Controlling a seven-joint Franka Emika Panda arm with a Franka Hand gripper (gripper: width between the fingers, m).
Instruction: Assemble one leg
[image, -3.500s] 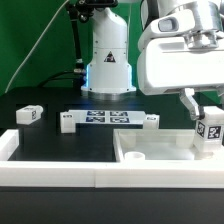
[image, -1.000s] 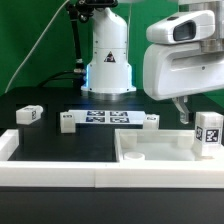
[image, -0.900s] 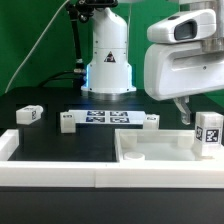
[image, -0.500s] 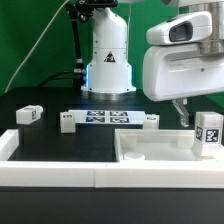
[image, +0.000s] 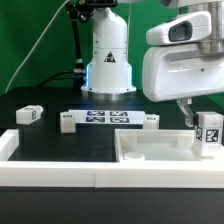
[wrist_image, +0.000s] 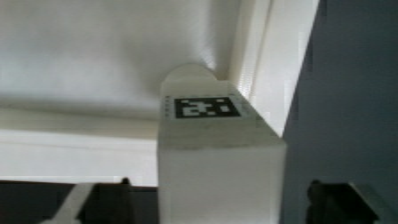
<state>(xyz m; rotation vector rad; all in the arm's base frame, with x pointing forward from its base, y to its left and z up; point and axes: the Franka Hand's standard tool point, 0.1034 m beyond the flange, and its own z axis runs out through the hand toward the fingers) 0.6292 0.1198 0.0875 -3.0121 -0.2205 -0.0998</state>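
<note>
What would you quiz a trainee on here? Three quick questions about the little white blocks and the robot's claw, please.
1. True or false: the leg beside the gripper lies flat on the black table.
2. Where is the marker board? A: on the table before the robot base. B: on the white panel. C: in the gripper.
3. How many small white blocks sit on the table, off the panel?
Key: 1 false, it stands upright on the white panel; 2 A; 3 three.

Bright, even light; wrist view soft and blurred, exterior view sharper.
</note>
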